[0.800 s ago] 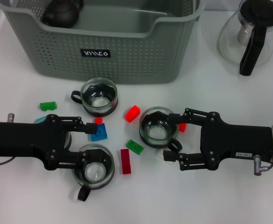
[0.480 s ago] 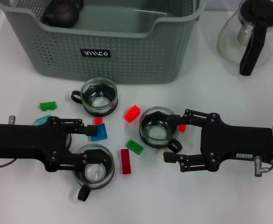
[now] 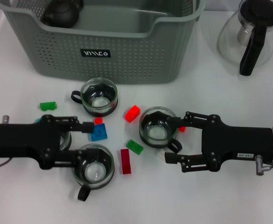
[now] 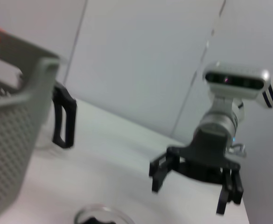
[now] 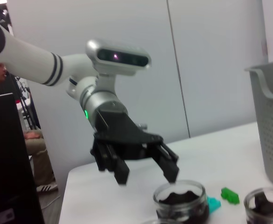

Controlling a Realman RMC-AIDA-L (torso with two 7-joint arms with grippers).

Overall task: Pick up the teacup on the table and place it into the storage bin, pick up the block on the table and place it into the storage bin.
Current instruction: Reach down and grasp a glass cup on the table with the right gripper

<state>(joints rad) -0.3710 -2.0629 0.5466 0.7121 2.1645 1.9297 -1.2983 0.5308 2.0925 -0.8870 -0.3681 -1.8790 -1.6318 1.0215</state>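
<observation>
1. Head view is showing the left gripper (image 3: 82,144) held high and drawing back to the left, fingers spread, above the near-left teacup (image 3: 94,166).
2. Right gripper (image 3: 173,140) is held spread above the centre teacup (image 3: 157,126); judging by this, grasping is still to come, and moving away, still open, comes next.
3. Storage bin (image 3: 127,60) is waiting far behind both.

The storage bin (image 3: 127,46) is set at the back of the desk (image 3: 220,98), with a teapot (image 3: 252,35) to its right. Four teacups are placed in front of it: one (image 3: 98,96) just before the bin, one (image 3: 157,126) to the right, one (image 3: 94,167) nearest the front, one on the left. Small blocks (image 3: 132,113) are scattered between the cups. The left gripper (image 3: 80,144) is seen by the front cup, the right gripper (image 3: 173,142) by the right cup.
</observation>
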